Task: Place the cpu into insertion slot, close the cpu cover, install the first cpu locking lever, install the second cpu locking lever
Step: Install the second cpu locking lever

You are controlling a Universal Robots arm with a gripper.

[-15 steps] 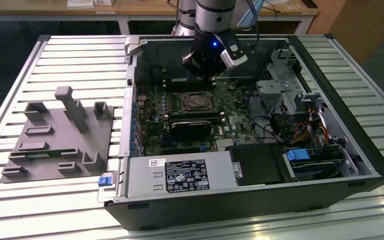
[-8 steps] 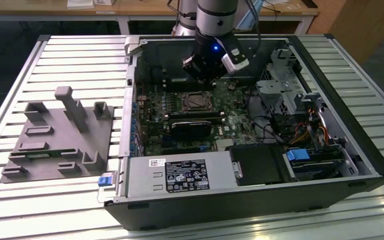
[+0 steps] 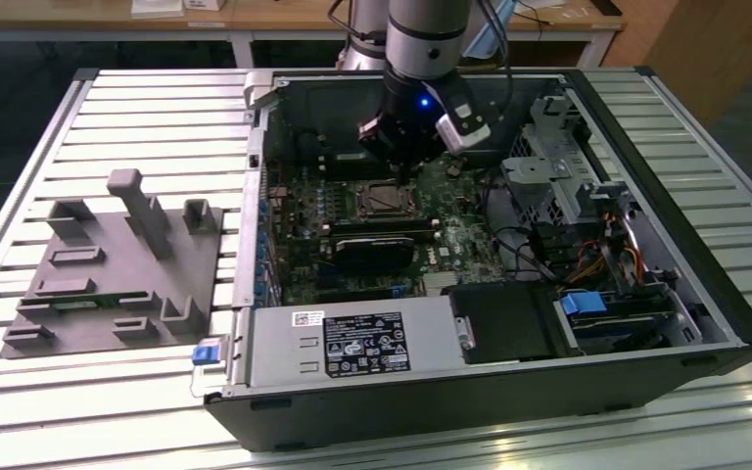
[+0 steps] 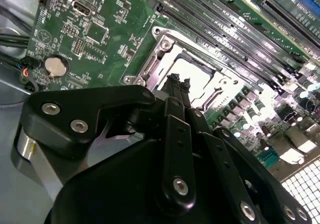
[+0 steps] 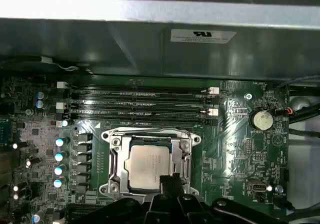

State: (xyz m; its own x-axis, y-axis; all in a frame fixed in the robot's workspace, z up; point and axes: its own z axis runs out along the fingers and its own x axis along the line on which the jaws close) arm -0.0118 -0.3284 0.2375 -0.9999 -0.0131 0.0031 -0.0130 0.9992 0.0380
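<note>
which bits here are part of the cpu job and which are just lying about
Job: cpu, seated in the slot; cover, down around it; gripper, just above.
Lying about: memory slots, coin battery, grey fixture, power supply.

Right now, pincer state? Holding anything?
Pincer: closed, fingertips pressed together, holding nothing visible. It hangs just over the cpu, which sits in the insertion slot with the cpu cover down around it.
</note>
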